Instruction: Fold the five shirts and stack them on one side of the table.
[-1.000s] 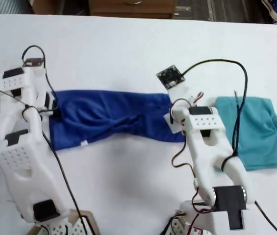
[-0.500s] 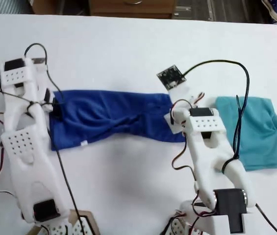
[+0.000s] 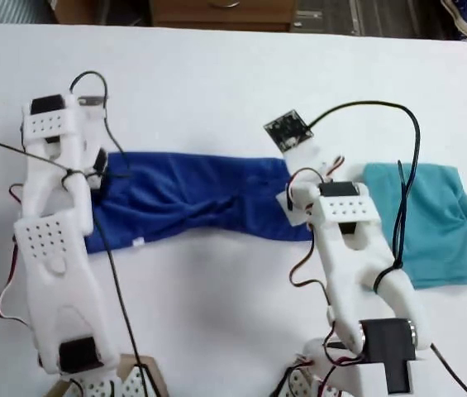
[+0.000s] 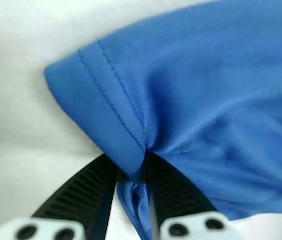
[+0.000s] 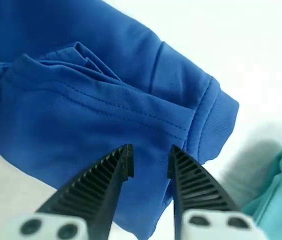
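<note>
**Ops:** Count on the table?

**Me:** I count two shirts on the white tabletop (image 3: 216, 74). One is a dark blue cloth shirt (image 3: 192, 194), pulled out into a long band. The other is a teal cloth shirt (image 3: 436, 223), roughly folded, on the right side. There are two arms: the left arm (image 3: 51, 248) at one end of the blue band, the right arm (image 3: 357, 265) at the other.

**Ops:** Grips?

**Me:** The left gripper (image 4: 143, 156) is clamped on the blue shirt's stitched hem, with cloth bunched between the black ribbed fingers. The right gripper (image 5: 150, 157) has its jaws apart with a clear gap between them, poised over the blue shirt's other end by the double-stitched seam. I can't tell if it touches the cloth.

**Ops:** What do the wrist cams add over the high view?

**Me:** The high view gives me the layout — the blue band across the middle, the teal shirt off to the right, and the right wrist sitting over the space between them. From there I can't tell if the two shirts touch. The right wrist view settles it: there's a strip of bare table between the blue end and the teal corner, so they're near each other but apart. The left wrist view gives me the pinch itself — the hem seam runs straight into the closed fingers.
</note>
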Available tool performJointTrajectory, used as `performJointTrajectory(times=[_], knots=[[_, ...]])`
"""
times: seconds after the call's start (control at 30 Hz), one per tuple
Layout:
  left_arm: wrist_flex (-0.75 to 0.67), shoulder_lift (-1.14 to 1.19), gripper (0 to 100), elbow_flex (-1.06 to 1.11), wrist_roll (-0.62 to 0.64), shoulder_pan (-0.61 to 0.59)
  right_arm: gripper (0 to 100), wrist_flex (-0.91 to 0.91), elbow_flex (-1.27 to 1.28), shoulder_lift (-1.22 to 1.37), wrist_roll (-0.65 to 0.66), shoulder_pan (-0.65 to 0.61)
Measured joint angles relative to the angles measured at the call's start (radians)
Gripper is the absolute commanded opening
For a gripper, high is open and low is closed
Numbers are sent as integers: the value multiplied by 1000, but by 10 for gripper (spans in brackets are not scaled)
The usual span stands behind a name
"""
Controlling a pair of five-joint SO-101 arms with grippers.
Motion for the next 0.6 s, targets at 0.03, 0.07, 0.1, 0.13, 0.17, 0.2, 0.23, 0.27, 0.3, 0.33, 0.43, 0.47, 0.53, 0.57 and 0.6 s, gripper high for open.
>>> performJointTrajectory(times=[0.03,0.07,0.1,0.13,0.17,0.2,0.23,0.27,0.3,0.33,0.43,0.47,0.53,0.57,0.6], knots=[[0,0,21,0,-12,-11,123,0,0,0,0,0],[0,2,21,-5,-28,-28,123,0,0,0,0,0],[0,3,21,-14,-40,-48,123,0,0,0,0,0],[0,3,21,-23,-46,-74,123,0,0,0,0,0],[0,5,21,-38,-51,-106,123,0,0,0,0,0],[0,11,21,-58,-55,-144,123,0,0,0,0,0],[0,21,21,-83,-55,-183,123,0,0,0,0,0],[0,28,21,-109,-55,-216,123,0,0,0,0,0],[0,29,21,-135,-55,-247,123,0,0,0,0,0],[0,31,21,-161,-55,-270,123,0,0,0,0,0],[-2,37,21,-213,-55,-321,123,-5,0,0,0,0],[-2,37,21,-222,-57,-328,123,-5,0,0,0,0],[-2,37,21,-224,-57,-331,123,-5,0,0,-2,0],[-2,37,21,-224,-57,-327,123,-5,0,0,-3,0],[-2,35,21,-218,-57,-319,123,-5,0,0,-3,0]])
